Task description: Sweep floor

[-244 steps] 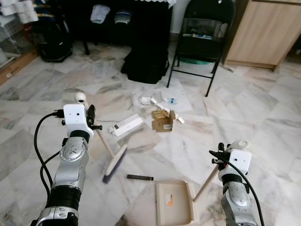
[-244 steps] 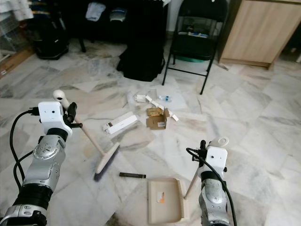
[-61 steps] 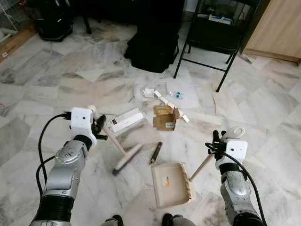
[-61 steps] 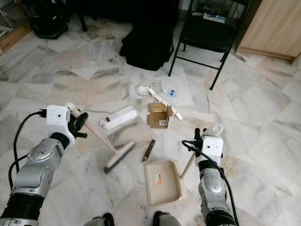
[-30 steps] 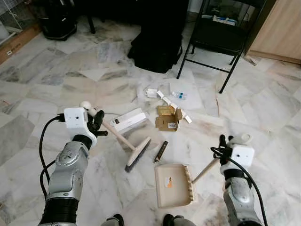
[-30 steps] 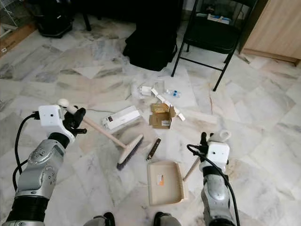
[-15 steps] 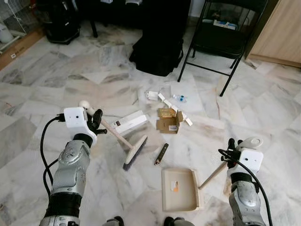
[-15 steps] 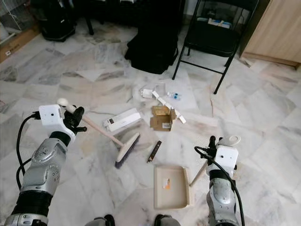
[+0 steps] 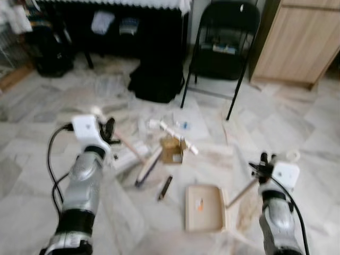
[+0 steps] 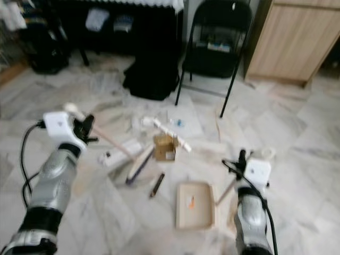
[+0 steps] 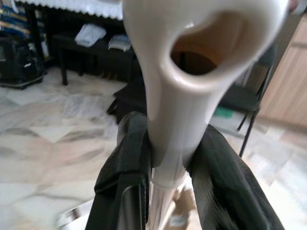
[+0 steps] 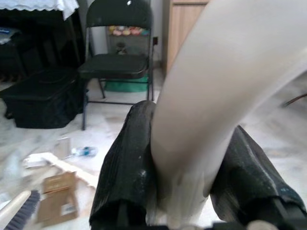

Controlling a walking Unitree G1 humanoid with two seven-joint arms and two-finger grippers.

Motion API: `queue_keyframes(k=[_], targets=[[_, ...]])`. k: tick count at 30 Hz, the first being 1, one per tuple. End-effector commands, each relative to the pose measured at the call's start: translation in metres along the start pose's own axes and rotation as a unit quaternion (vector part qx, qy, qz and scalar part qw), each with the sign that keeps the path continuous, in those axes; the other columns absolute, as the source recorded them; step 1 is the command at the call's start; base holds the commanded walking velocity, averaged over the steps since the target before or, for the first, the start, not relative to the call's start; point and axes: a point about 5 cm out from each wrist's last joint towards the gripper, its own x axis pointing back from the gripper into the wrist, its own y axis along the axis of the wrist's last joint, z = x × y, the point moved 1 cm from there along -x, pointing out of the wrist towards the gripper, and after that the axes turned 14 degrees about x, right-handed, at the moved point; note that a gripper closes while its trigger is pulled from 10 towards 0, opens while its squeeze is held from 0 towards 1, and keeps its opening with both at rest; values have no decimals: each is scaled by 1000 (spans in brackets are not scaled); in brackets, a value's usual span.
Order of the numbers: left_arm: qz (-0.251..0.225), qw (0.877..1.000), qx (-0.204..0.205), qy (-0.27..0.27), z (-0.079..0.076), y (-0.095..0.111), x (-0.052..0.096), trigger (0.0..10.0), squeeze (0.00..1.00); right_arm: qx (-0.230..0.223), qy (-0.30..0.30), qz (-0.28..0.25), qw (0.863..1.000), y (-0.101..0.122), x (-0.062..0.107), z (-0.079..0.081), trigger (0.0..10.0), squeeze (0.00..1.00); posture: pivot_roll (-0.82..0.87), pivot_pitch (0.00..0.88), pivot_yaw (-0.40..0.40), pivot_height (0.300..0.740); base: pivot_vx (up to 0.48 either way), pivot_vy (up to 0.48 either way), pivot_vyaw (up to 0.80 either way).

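- The broom (image 9: 146,166) lies head-down on the marble floor (image 9: 297,133), touching the white carton and just beside the brown cardboard box (image 9: 171,150); the left gripper (image 11: 165,158) is clenched on its pale handle.
- The dustpan (image 9: 204,207) sits flat on the floor, mouth toward the litter, its handle clamped in the right gripper (image 12: 184,184).
- Risk, as I judge it: the dark stick (image 9: 164,187) lies apart from the pan's mouth, so a skewed stroke could flick it past; bulky cartons may jam or tip over the lip.
- Count: one broom, one dustpan, one dark stick, one brown box, one white carton (image 10: 118,151), several blurred small white scraps.
- Behind: one folding chair (image 9: 220,48), one black bag (image 9: 156,82).
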Motion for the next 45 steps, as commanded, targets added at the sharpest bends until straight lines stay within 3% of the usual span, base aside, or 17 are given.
queue_keyframes(k=[1, 11, 20, 39, 45], targets=[[-17, 1000, -11, -1, 3, 7, -2, 10000, 0, 0, -5, -14, 1000, 5, -3, -1, 10000, 0, -82, 39, 7, 740, 0, -398, 0], [5, 999, -31, 9, 8, -1, -2, 10000, 0, -3, 2, -14, 1000, 6, -3, 3, 10000, 0, -76, 61, 3, 740, 210, -78, 0], [-12, 999, -25, 25, 12, 3, -1, 10000, 0, -5, 8, -18, 1000, 9, -5, 5, 10000, 0, -76, 77, -3, 740, 0, 0, 0], [-29, 998, -31, 43, 21, 9, -2, 10000, 0, -6, 16, -24, 1000, 12, -6, 5, 10000, 0, -76, 89, -7, 740, 403, 0, 0], [-34, 998, -31, 45, 22, 11, -2, 10000, 0, -7, 18, -24, 1000, 12, -6, 6, 10000, 0, -74, 89, -6, 740, 0, 0, 0]])
